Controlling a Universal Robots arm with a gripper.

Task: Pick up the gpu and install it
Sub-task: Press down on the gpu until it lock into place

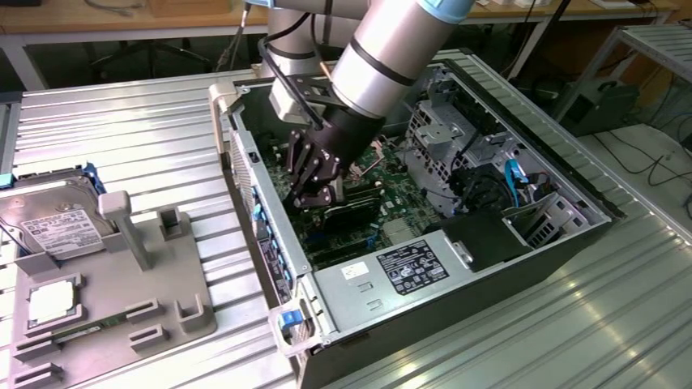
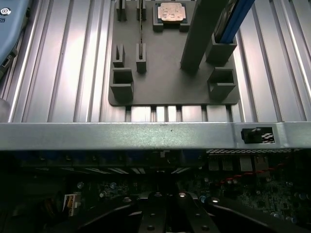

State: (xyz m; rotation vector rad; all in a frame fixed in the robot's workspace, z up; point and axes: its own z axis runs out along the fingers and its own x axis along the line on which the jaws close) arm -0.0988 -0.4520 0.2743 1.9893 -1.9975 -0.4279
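On the ribbed metal table (image 1: 141,121), at the exterior view's left, we are looking at a silver hard drive (image 1: 49,223) standing against a grey holder tray (image 1: 108,304); its white label carries print too small for us to read. A square processor chip (image 1: 52,301) is sitting in the tray's pocket, and a narrow green memory stick (image 1: 76,332) is lying in a slot below it.

Moving right, we are seeing the open computer case (image 1: 433,243) lying on its side. The gripper (image 1: 316,194) is reaching down into it, fingers drawn together, its tips at the top edge of the gpu (image 1: 352,212), a dark card standing on edge on the green motherboard (image 1: 378,174). We cannot tell whether the fingers are pinching the card or only touching it.

Further right, the power supply (image 1: 411,267) is showing a black label and a white one, both illegible to us.
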